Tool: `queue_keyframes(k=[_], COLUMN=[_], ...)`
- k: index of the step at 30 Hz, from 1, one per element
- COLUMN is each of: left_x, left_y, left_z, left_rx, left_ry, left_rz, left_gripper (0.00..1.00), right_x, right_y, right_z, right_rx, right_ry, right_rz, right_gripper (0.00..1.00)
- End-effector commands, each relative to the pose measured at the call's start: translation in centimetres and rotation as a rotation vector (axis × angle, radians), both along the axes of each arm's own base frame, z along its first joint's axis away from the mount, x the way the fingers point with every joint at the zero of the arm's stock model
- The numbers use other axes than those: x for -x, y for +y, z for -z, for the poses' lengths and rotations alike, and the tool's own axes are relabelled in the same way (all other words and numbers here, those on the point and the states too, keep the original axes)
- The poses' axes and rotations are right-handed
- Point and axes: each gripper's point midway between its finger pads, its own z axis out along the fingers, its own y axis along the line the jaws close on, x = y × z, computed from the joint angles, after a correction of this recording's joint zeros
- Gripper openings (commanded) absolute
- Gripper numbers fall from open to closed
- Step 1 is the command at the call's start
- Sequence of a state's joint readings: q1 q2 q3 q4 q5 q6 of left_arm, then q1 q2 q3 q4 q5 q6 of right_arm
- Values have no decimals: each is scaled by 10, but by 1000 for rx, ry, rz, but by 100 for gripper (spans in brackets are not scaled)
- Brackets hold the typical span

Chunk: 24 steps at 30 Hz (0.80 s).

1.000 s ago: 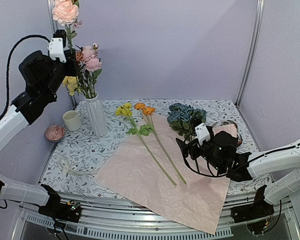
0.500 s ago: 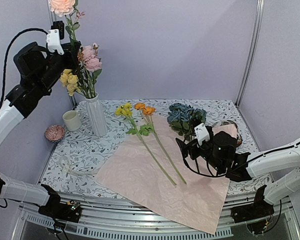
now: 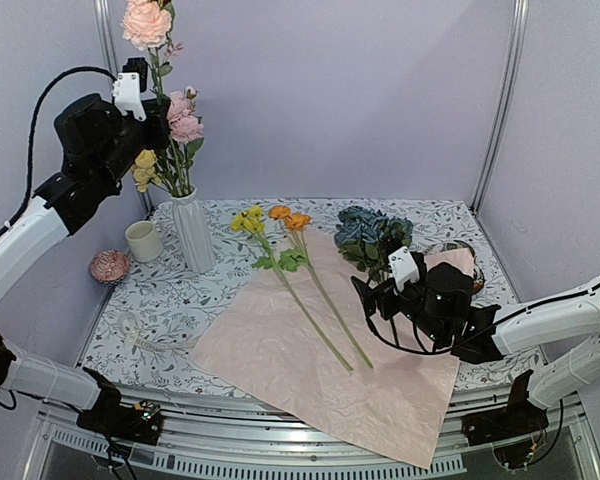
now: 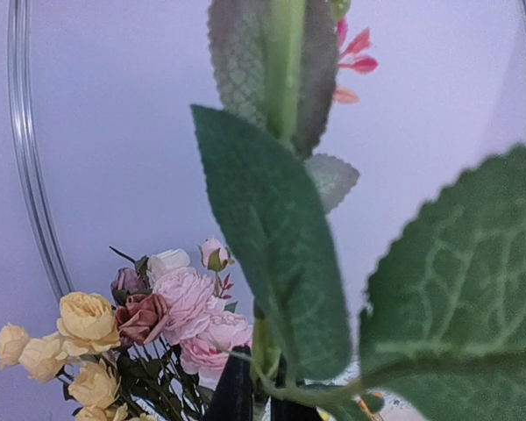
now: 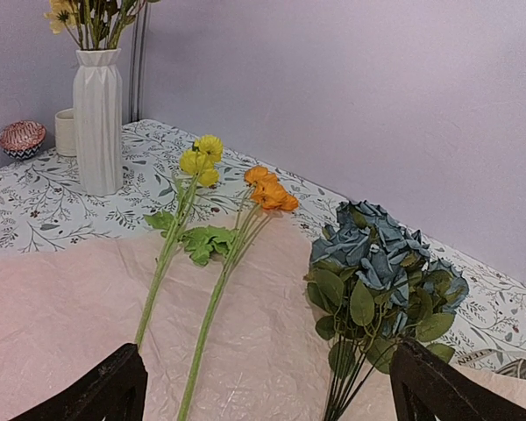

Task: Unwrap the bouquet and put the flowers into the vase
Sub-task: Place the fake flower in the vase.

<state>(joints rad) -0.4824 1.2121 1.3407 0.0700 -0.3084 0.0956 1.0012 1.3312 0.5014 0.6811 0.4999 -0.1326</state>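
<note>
One pink rose (image 3: 145,22), gripped by left tool (image 3: 151,102)

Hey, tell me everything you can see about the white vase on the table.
The vase is tall, slim and white. It looks ceramic, with vertical ribs, a narrowed neck and a slightly flared rim. It stands upright on the leaf-patterned table toward the far left corner, beside a cream mug that does not seem to touch it. Green stems of pink roses and small yellow roses stand in its mouth. The pink paper lies apart from its base.
</note>
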Motion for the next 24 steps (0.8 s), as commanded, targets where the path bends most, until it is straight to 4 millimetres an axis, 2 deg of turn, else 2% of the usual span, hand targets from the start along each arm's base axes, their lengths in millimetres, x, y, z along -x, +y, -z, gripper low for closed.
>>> queue_keyframes(k=[1,8,17,21,24], left_x=[-22,-51,-77,-79,-78], left_y=[7,24,38,36,37], left_z=[25,72,134,152,156], left_rx=[3,48,87,114,126], left_ry=[48,193,375,425,443], left_rz=[-37,-68,-134,-130,-134], left_gripper=[0,0,0,22,55], right_x=[-3,-3,-4,-5,-5], right_y=[4,4,4,4,5], right_z=[-6,-6,-6,-5,-4], right_rx=[-13,-12,-9,-2,-2], right_ry=[-11,-10,-11,-9,-6], right_rz=[0,-1,0,5,3], right_gripper=[99,99,99,99,99])
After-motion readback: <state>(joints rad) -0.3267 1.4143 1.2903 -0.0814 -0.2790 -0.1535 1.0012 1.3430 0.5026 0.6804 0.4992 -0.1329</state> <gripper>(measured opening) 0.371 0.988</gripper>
